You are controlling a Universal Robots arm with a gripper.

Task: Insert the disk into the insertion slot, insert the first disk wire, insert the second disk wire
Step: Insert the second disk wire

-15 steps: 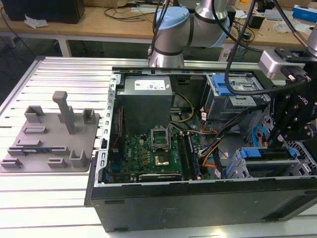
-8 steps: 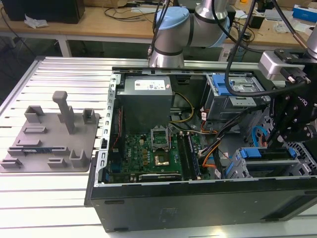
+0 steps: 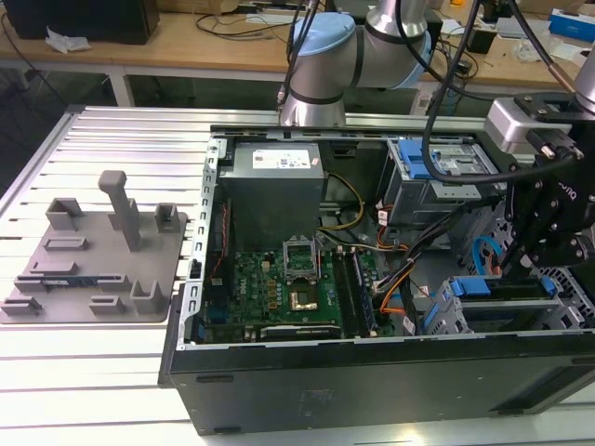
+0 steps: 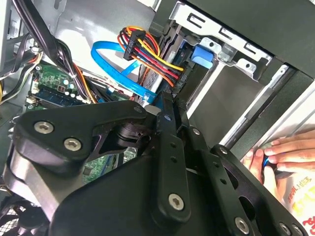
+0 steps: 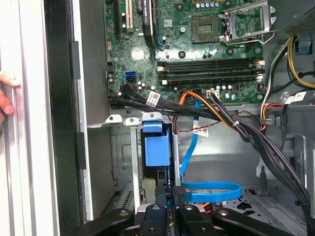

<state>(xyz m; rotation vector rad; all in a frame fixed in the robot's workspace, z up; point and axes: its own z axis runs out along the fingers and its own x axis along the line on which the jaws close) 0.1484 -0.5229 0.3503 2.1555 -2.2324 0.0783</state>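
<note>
Gripper [image 5: 170, 196] pinched nearly shut on disk [image 5: 156, 147] edge in slot [image 5: 129, 162], 6 o'clock of motherboard [image 5: 197, 44] in first wrist view. Disk: rigid, fairly heavy; grip caddy sides.

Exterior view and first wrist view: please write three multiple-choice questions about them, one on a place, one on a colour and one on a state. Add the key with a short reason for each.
1. In the exterior view, where does the grey tray lie relative to the computer case?
A. inside it
B. to the exterior view's left of it
C. on top of it

2. In the first wrist view, what colour is the flat looped cable?
A. blue
B. red
C. white

3. In what state is the computer case?
A. closed by a side panel
B. open, with the motherboard exposed
C. open but empty

Key:
1. B: the tray rests on the ribbed table beside the case.
2. A: the loop is bright blue.
3. B: the green board shows from above.
</note>
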